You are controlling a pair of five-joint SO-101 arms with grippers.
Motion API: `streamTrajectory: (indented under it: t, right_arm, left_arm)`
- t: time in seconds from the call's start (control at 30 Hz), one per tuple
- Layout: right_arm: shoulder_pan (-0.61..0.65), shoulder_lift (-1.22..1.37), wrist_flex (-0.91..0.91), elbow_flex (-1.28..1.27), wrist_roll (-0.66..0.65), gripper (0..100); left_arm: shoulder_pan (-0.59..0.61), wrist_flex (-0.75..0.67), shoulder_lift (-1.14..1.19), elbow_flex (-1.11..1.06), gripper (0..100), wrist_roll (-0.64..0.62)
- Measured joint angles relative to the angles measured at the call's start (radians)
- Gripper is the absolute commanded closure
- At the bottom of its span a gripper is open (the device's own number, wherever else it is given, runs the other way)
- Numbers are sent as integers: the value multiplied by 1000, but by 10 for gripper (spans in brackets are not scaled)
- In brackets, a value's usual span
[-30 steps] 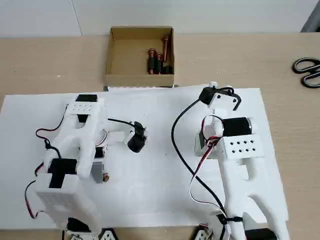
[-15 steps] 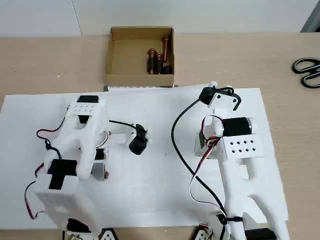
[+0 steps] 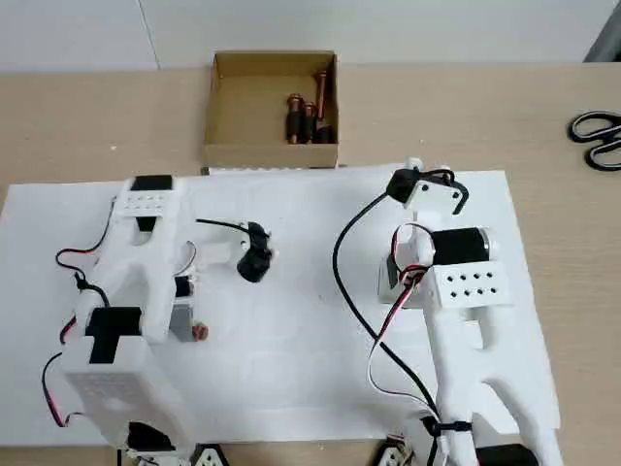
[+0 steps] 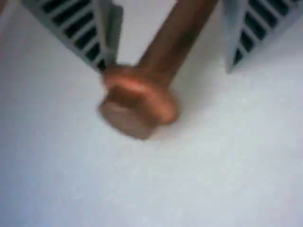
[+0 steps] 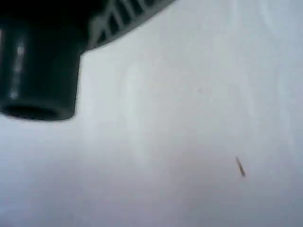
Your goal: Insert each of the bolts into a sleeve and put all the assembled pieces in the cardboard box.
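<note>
Left tool (image 4: 168, 59): open around the bolt (image 4: 137, 106). The copper shank runs up between the 2 grey ribbed fingers (image 4: 75, 23), and the head projects below them, close over the white sheet (image 3: 291, 374). In the high view this tool sits low over the left half of the sheet, well apart from the cardboard box (image 3: 212, 109).

Right tool (image 3: 391, 280): positioned under its arm at the right half of the sheet. The right wrist view shows a black sleeve (image 5: 40, 61) beside 1 ribbed finger (image 5: 128, 16). The tool appears to be clamped on the sleeve, though the second finger is out of frame. The sleeve's open end faces the sheet without touching it.

Cardboard box: rests on the tabletop (image 3: 97, 126) just beyond the far edge of the sheet. Assembled pieces (image 3: 306, 118) lie side by side against its right wall.

Scissors (image 3: 597, 139): at the far right of the tabletop.
</note>
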State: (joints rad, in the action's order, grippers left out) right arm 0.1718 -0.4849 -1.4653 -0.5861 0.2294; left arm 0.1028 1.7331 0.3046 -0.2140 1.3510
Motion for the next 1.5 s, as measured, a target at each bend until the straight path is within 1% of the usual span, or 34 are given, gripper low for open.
streamTrajectory:
  t: [0.17,0.27,0.4,0.6,0.67,0.77,0.9,1.03,1.17,1.27,1.4,1.5]
  right_arm:
    - [0,0,0,0,0,996]
    - [0,0,0,0,0,996]
    - [0,0,0,0,0,996]
    - [0,0,0,0,0,996]
    - [0,0,0,0,0,996]
    - [0,0,0,0,0,996]
    - [0,0,0,0,0,996]
    - [0,0,0,0,0,996]
    - [0,0,0,23,0,996]
    - [0,0,0,64,0,996]
    - [0,0,0,84,0,996]
    - [40,0,0,84,2,996]
  left_arm:
    - [38,0,0,0,852,0]
    - [44,0,0,-3,892,0]
    - [20,-2,0,-51,918,0]
    - [-15,-2,-2,-91,918,0]
    - [-15,-2,-2,-92,938,0]
    - [-25,-2,-3,-94,998,0]
    - [-37,5,-5,-100,994,0]
    - [-38,11,-2,-66,994,0]
    - [-40,11,-5,43,994,-5]
    - [-57,0,-71,101,994,-11]
    - [-75,0,-238,118,994,-12]
    - [-98,0,-361,118,994,-48]
